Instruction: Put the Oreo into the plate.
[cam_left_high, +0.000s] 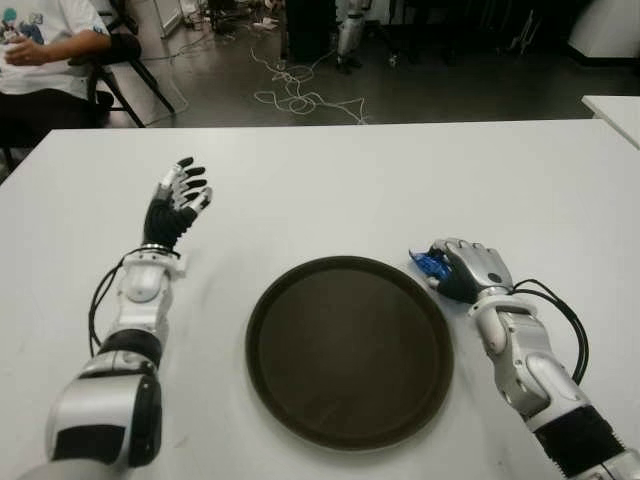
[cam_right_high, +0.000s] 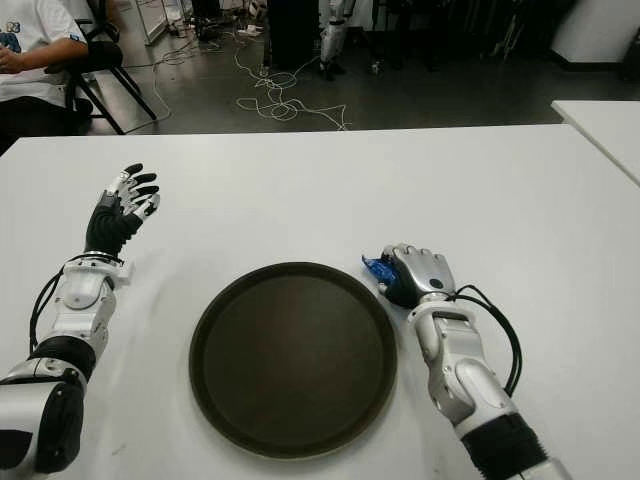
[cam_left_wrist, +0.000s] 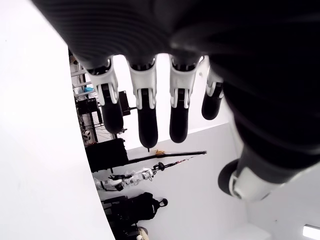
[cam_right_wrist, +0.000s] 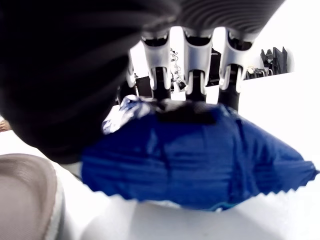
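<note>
Two robot hands showed: your right robot hand (cam_left_high: 470, 268) gripped the blue crinkled Oreo packet (cam_right_wrist: 200, 162) beside the round dark plate (cam_left_high: 349, 347). Your left robot hand (cam_left_high: 176, 202) hung spread and empty over the white surface (cam_left_high: 330, 190).

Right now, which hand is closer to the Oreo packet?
Right. The right hand is closed on the blue Oreo packet just beside the plate; the left hand is open, far across the table.

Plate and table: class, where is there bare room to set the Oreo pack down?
The whole plate is bare. So is the table beyond it, between the open left hand and the right hand gripping the Oreo pack.
</note>
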